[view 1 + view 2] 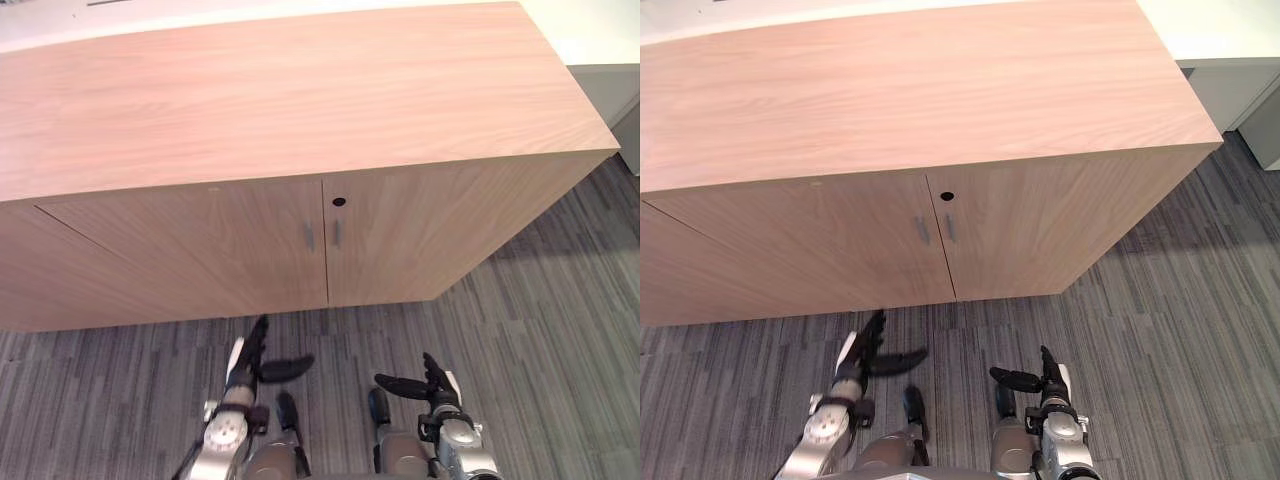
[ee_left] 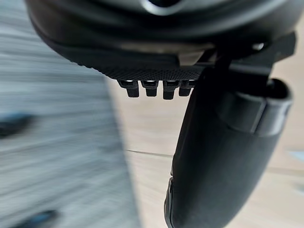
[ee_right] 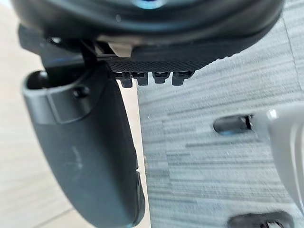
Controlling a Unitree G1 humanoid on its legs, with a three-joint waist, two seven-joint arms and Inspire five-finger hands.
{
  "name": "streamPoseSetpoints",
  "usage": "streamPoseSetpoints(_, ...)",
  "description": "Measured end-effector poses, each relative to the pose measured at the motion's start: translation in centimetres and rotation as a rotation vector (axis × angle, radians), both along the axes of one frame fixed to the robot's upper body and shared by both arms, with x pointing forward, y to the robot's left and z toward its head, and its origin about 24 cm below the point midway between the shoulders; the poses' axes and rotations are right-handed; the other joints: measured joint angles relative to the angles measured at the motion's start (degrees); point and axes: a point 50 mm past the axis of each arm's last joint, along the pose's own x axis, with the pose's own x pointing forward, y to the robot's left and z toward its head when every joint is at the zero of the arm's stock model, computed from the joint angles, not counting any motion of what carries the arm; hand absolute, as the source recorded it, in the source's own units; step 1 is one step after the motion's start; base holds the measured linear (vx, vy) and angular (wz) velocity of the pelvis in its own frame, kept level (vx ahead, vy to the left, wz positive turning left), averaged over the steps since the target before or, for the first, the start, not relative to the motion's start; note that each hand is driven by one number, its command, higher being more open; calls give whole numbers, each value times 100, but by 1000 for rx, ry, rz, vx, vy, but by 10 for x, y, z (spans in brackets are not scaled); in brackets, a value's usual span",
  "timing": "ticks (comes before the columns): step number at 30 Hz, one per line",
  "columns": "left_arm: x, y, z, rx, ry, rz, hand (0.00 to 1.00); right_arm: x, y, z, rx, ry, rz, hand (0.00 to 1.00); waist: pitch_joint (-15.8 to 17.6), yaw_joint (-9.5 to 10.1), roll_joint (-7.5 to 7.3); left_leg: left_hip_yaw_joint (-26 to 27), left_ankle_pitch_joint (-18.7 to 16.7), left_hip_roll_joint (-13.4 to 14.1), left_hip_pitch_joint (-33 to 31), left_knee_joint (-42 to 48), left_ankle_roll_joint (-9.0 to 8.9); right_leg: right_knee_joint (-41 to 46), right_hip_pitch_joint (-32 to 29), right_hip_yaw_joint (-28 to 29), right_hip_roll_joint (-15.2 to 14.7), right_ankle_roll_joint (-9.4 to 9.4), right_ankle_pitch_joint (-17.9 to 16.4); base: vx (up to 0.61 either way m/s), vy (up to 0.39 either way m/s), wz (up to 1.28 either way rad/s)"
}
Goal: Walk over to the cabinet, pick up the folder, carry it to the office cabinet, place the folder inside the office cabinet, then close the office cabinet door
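The left hand [image 1: 250, 362] hangs low over the grey striped carpet [image 1: 560, 320]. Its fingers are straight and point to twelve o'clock, its thumb juts to three o'clock, and it grips nothing. Straight ahead at twelve o'clock stands the wooden cabinet [image 1: 300, 100], with its long axis running from nine to three o'clock.

The left door [image 1: 200, 250] and the right door [image 1: 400, 240] are both shut flush, so what the cabinet holds is hidden. At the seam between them are two slim handles [image 1: 309, 235], upright and just beside each other. A small round keyhole [image 1: 339, 202] sits above, on the right door.

The right hand [image 1: 432, 385] is also relaxed and empty, with its thumb towards nine o'clock.

Neither hand carries the folder. I cannot tell whether it lies behind those doors.

The handles lie at about one o'clock from the left hand and eleven o'clock from the right. The left hand looks the nearer of the two, and it is also closer to the cabinet's foot.

Shut doors and empty hands suit either the very start or the finish.
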Motion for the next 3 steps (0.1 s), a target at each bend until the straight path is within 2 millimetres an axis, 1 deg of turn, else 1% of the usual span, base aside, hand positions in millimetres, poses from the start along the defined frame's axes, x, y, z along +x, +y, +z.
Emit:
streamPoseSetpoints(2,-22,15,-15,43,115,40,100,-7,-9,-1,-23,16,-23,100,-100,90,-1,-7,-52,-18,62,1,-3,-1,64,-13,-20,30,-50,50,-3,3)
streamPoseSetpoints(3,-24,16,-16,46,126,44,100,-8,-10,-1,-28,19,-22,100,-115,104,-1,-10,-57,-21,67,1,-3,-1,69,-17,-24,36,-54,32,0,2)
